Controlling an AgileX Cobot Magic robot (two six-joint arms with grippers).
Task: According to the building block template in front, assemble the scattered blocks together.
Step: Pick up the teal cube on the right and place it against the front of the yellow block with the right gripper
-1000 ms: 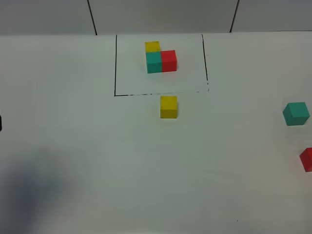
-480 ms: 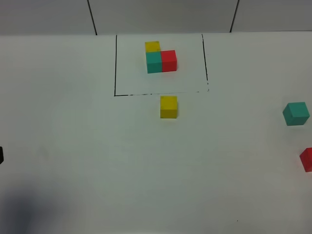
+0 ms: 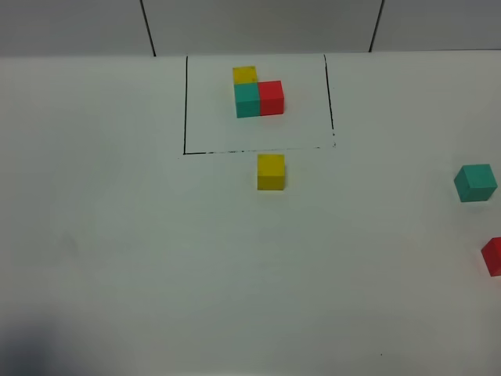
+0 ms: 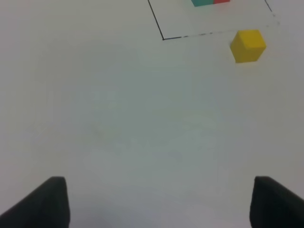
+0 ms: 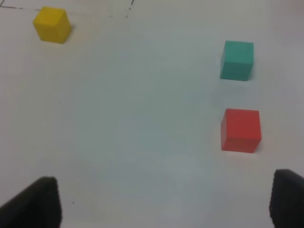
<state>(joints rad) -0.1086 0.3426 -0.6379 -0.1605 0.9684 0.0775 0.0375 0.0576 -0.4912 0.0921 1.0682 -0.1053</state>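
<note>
Fingers [image 4: 45,204] of the left gripper [image 4: 159,204] are standing wide apart with nothing between them, and the right gripper [image 5: 161,204] is showing the same: its fingers [image 5: 33,204] are spread over bare table [image 3: 156,258], gripping nothing. Neither gripper is appearing in the high view.

I am reading the building block template [image 3: 258,94] inside its black frame [image 3: 185,102]: yellow at the far side, teal in front of it, red joined to the teal's right.

Of the scattered blocks, the yellow cube [image 3: 271,171] is sitting just outside the frame's near line, about mid-table. The teal cube [image 3: 475,182] and the red cube [image 3: 493,256] are lying well apart from it at the right edge, near each other but not touching, the teal one turned slightly.

I am judging that the coming move belongs to the right arm. Both cubes are lying ahead of its fingers and off to one side, the red nearer, the teal beyond. Being cubes, they are offering no long axis. The left fingers are facing only the yellow cube, far ahead.
</note>
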